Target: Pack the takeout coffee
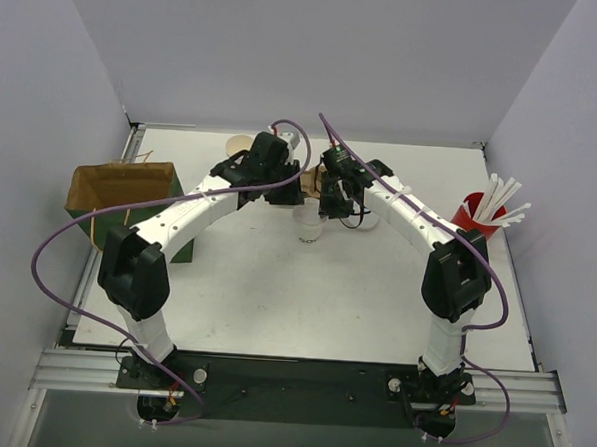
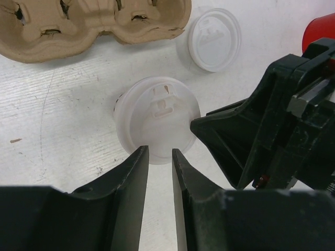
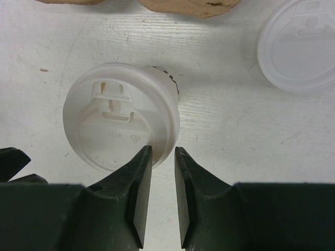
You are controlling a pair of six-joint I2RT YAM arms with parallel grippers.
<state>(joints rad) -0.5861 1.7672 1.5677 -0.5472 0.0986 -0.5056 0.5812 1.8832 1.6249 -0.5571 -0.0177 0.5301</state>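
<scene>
A white takeout coffee cup (image 1: 308,225) with its lid on (image 3: 120,117) stands mid-table, just in front of the brown cup carrier (image 2: 89,23). Both grippers hover over it. My left gripper (image 2: 160,152) has its fingertips at the lid's near rim (image 2: 157,117), jaws a narrow gap apart with nothing between them. My right gripper (image 3: 163,151) stands at the lid's right edge, also narrowly open and empty; its tip (image 2: 201,128) shows in the left wrist view. A loose lid (image 3: 301,44) lies to the right. A lidless cup (image 1: 241,143) stands at the back.
A brown paper bag (image 1: 120,186) stands open at the table's left edge. A red cup of white straws (image 1: 479,213) is at the right edge. The carrier is mostly hidden under the two wrists in the top view.
</scene>
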